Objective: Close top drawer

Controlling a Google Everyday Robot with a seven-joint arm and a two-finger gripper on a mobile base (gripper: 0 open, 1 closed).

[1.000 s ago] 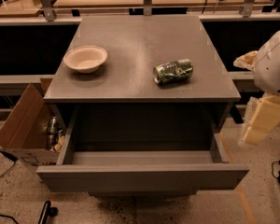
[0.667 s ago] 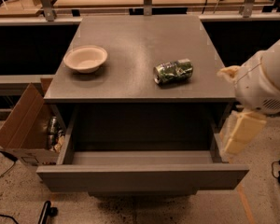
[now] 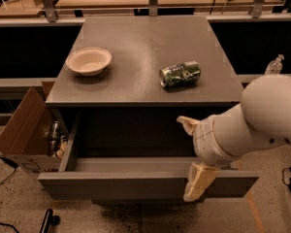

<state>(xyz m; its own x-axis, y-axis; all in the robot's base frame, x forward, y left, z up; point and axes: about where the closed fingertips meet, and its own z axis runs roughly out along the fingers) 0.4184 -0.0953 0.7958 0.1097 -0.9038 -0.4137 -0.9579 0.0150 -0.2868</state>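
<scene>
The top drawer (image 3: 111,183) is pulled far out of the grey cabinet (image 3: 145,89). Its wide flat front panel faces me and its deep grey inside looks bare. My gripper (image 3: 196,181) hangs at the end of the white arm (image 3: 252,123), over the right part of the drawer. One cream finger (image 3: 198,182) points down across the top edge of the front panel. Another cream finger (image 3: 188,125) sticks out to the left, higher up, over the drawer's inside.
On the cabinet top lie a cream bowl (image 3: 88,61) at the left and a green can (image 3: 180,74) on its side at the right. An open cardboard box (image 3: 26,132) with items stands on the floor left of the drawer. A rail runs behind the cabinet.
The arm has swung in from the right edge, leftward and down. The gripper went from beside the cabinet's right side to over the right part of the drawer's front panel. The drawer has not moved.
</scene>
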